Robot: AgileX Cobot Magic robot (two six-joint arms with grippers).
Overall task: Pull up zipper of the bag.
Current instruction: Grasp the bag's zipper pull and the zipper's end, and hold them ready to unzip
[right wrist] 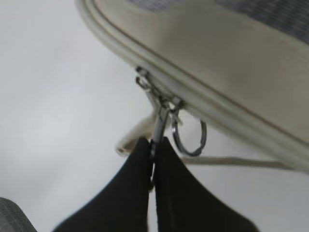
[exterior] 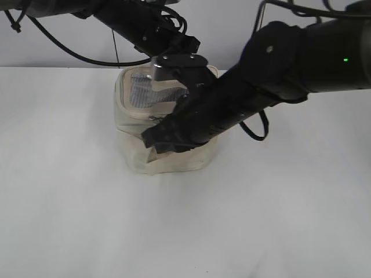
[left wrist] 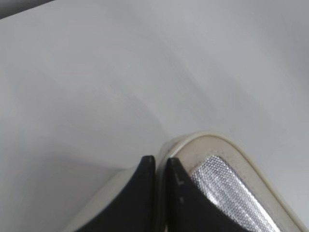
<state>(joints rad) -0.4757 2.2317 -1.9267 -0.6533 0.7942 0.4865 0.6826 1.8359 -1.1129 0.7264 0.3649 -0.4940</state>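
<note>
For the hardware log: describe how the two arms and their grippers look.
Both arms are matte black with loose black cables. The right arm is bulky. The left arm ends in a black gripper. Both grippers, left gripper and right gripper, have smooth black tapered fingers.

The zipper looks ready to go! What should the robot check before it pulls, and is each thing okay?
1. Right hand pinching the zipper pull: ok, the fingers are closed on the metal tab.
2. Left hand holding the bag steady: ok, shut on the lid's rim.
3. Ring free: ok, it dangles beside the fingers, not caught.
4. Strap clear of the zip line: cannot tell, it is mostly hidden.
5. Bag flat on the table: ok, it sits upright.
6. Which way the slider must travel: cannot tell.
</note>
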